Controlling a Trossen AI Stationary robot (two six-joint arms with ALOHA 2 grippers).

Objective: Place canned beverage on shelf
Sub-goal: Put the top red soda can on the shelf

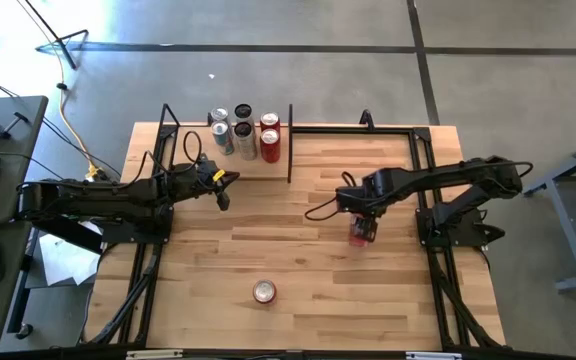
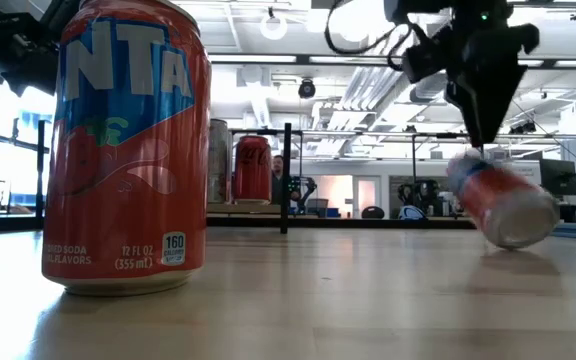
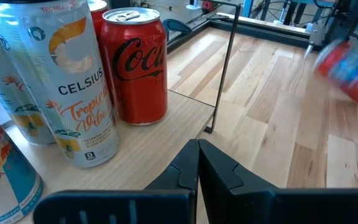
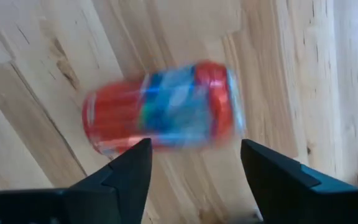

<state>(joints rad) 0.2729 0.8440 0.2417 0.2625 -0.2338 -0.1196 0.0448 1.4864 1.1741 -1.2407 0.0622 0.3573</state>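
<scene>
While the red can (image 4: 163,115) tips over under the right gripper (image 4: 191,165), nothing holds it.

The right gripper's fingers stand apart, the blurred can between and beyond them on the tabletop (image 1: 298,250), well apart from the shelf (image 1: 230,165) with its 6 cans. Left gripper (image 3: 197,168) is shut beside that shelf. Risk: closing on a moving can may knock it rolling away, judging by its tilt.

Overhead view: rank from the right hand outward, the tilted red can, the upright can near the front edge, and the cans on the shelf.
From the right hand:
1. Tilted red can, directly under it.
2. Upright can, near the front edge.
3. Shelf cans, far back-left corner.
</scene>
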